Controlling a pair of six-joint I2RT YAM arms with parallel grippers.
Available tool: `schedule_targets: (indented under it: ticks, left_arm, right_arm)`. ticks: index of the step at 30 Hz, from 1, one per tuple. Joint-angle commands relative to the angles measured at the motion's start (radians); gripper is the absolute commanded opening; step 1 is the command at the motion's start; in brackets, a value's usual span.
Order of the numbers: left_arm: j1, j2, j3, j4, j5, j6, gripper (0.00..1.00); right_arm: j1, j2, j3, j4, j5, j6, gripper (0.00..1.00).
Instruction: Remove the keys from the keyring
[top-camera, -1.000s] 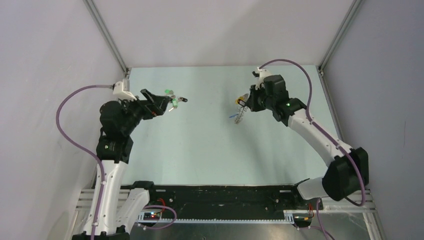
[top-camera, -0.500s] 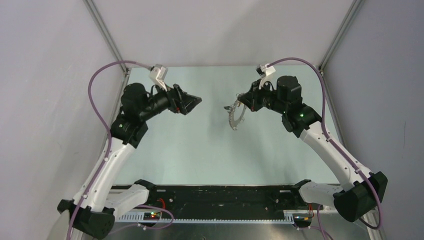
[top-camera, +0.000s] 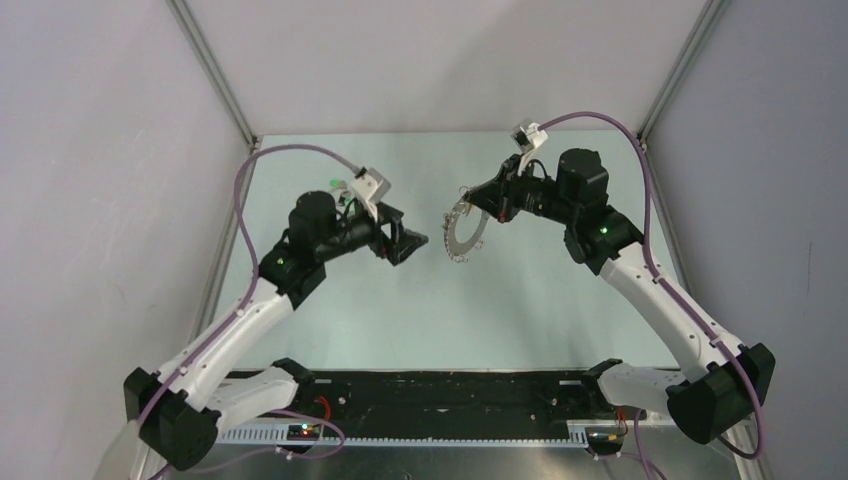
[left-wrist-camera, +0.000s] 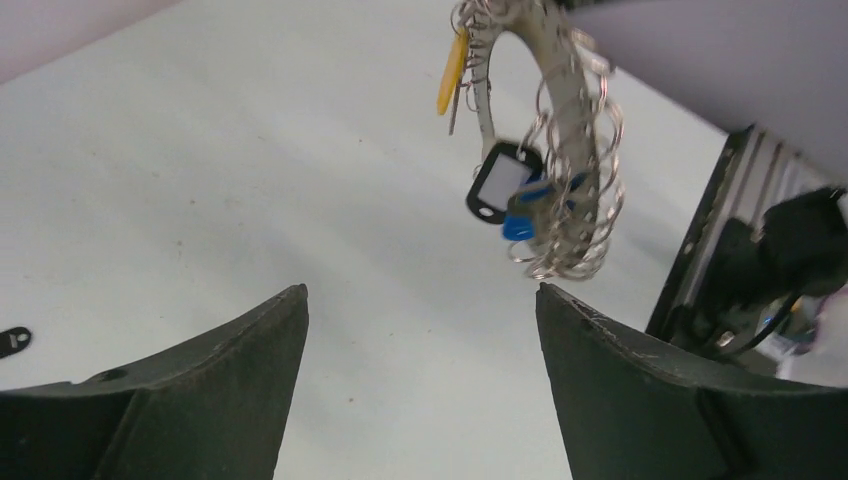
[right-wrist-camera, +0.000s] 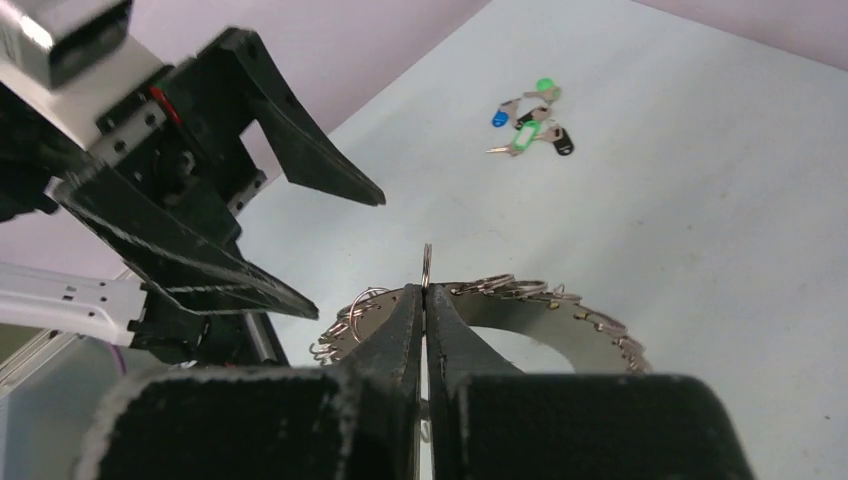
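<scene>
Starting closest in: got the left fingers (left-wrist-camera: 420, 335) spread wide apart, nothing between them, aimed straight at the keyring (left-wrist-camera: 565, 110). Also spotted a tiny black scrap (left-wrist-camera: 12, 340) on the desk (left-wrist-camera: 250, 150) off to their left side, too small to say whether it's a key.

Moving out a bit: hanging just ahead of those open fingers and slightly above, well clear of the desk, turned more or less edge-on. Held up there by the right fingers (right-wrist-camera: 425, 300), pressed together and clamped on the ring's rim right by one of the small loops.

Can make out a yellow key (left-wrist-camera: 452, 72), a black one (left-wrist-camera: 497, 185) and some blue ones (left-wrist-camera: 520, 220) dangling off the loops, so definitely not finished.

Further out, past the right fingers and flat on the desk: a little heap of loose keys (right-wrist-camera: 530, 125) with green, blue and black heads, well apart from the ring. Counting that as the done part.

Guessing somewhere around the middle, then. A handful off, at least four left to pull. Probably next up: closing the left fingers on one dangling key and working it off its loop. Fiddly, given how small those keys look next to the ring.
</scene>
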Motion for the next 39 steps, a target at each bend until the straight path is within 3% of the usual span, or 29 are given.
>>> schedule_targets:
  ticks: [1, 4, 7, 13, 29, 34, 39]
  left_arm:
    - [-0.037, -0.115, -0.099, 0.194, -0.069, 0.203, 0.87]
    - [-0.047, -0.13, -0.124, 0.201, -0.041, 0.261, 0.84]
    - [-0.051, -0.129, -0.133, 0.2, 0.047, 0.33, 0.73]
    - [-0.059, -0.13, -0.151, 0.201, 0.11, 0.402, 0.68]
    - [-0.101, -0.107, -0.143, 0.2, 0.154, 0.407, 0.61]
    - [-0.104, -0.103, -0.131, 0.2, 0.15, 0.401, 0.51]
    - [-0.118, -0.105, -0.13, 0.2, 0.204, 0.396, 0.48]
  right_arm:
    - [-0.006, -0.001, 0.065, 0.089, -0.115, 0.046, 0.0]
    - [-0.007, 0.008, 0.068, 0.108, -0.157, 0.071, 0.0]
    - [-0.005, 0.019, 0.068, 0.146, -0.192, 0.107, 0.0]
    - [-0.005, 0.032, 0.069, 0.211, -0.266, 0.146, 0.0]
    - [-0.001, 0.051, 0.077, 0.28, -0.335, 0.208, 0.0]
    - [0.007, 0.051, 0.077, 0.289, -0.348, 0.217, 0.0]
    - [0.021, 0.056, 0.077, 0.268, -0.348, 0.207, 0.0]
